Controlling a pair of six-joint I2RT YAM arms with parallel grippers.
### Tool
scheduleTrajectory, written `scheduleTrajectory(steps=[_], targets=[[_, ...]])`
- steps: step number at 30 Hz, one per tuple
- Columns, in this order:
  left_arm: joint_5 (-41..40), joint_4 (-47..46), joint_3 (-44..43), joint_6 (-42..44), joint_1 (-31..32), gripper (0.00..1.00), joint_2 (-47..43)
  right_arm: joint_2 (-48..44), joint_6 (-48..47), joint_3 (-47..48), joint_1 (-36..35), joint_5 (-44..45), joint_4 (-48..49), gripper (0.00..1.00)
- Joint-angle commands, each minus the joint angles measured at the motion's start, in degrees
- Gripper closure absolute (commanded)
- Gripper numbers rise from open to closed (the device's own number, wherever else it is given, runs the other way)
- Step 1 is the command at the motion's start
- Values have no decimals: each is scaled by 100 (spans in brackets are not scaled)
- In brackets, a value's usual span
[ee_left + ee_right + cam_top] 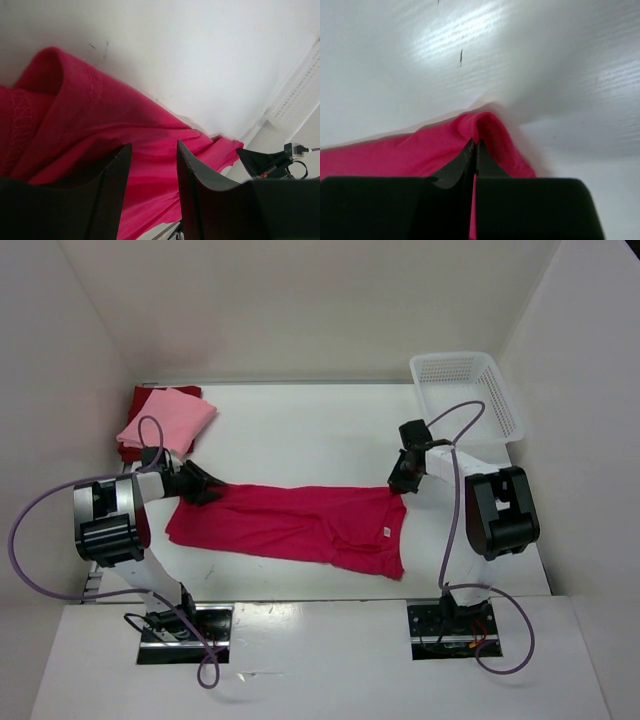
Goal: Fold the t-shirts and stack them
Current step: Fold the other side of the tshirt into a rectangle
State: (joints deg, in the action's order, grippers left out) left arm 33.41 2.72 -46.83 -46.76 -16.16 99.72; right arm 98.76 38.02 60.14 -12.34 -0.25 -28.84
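The crimson-magenta t-shirt [290, 525] lies spread in a long strip across the middle of the table. My left gripper [205, 485] is at its far left corner. In the left wrist view the jaws [153, 145] stand apart over the cloth [100, 115], which is bunched into a fold on the left. My right gripper [403, 480] is at the shirt's far right corner. In the right wrist view it [474, 142] is shut on a raised pinch of the cloth [420, 150]. The light pink t-shirt [168, 420] lies folded on the dark red one [128, 448] at the back left.
A white lattice basket [455, 358] stands at the back right corner, just behind the right arm. White walls close in the table on the left, back and right. The table's near edge runs just in front of the shirt.
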Motion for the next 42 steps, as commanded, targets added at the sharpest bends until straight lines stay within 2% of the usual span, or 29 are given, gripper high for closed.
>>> scheduleTrajectory(steps=[1,6,9,10,12,16,18,19,21,22,25,26,34,38,40,41,42], targets=[[-554,35,130,97,-177,50,214,248,-163,437,223,358,257,100],[-591,-87,271,-122,-467,50,-285,363,-277,709,434,509,370,100],[-432,-193,350,-316,-467,50,-558,416,-278,955,434,149,432,79],[-345,-193,298,-368,-467,50,-620,416,-278,1025,434,-43,432,63],[-283,-1,114,-316,-467,48,-813,355,-278,1219,434,-115,205,51],[-282,149,-62,-264,-239,46,-1147,-207,-278,1203,311,-186,-86,44],[-334,202,-115,-210,-169,46,-1341,-611,-278,1071,259,-274,-156,44],[-387,272,-116,-123,-168,46,-1394,-734,-208,861,258,-378,-157,48],[-668,351,-116,70,77,46,-1516,-980,-67,632,58,-651,-157,65],[-739,352,-116,123,174,46,-1517,-1034,73,404,-57,-721,-96,81],[-1020,352,33,194,447,46,-1517,-982,328,52,-618,-863,45,97],[-1021,352,112,194,447,46,-1517,-903,329,51,-751,-941,45,99],[-792,80,384,88,316,46,-1227,-472,627,-379,-1876,-1179,238,99],[-792,79,385,88,316,46,-1227,-278,698,-372,-2140,-1232,370,98],[-792,79,385,88,316,46,-1227,-208,698,-266,-2280,-1004,230,89],[-792,79,385,88,316,46,-1227,-278,698,-161,-2282,-803,108,75],[-792,79,385,88,316,46,-1288,-278,698,-160,-2334,-801,54,71]])
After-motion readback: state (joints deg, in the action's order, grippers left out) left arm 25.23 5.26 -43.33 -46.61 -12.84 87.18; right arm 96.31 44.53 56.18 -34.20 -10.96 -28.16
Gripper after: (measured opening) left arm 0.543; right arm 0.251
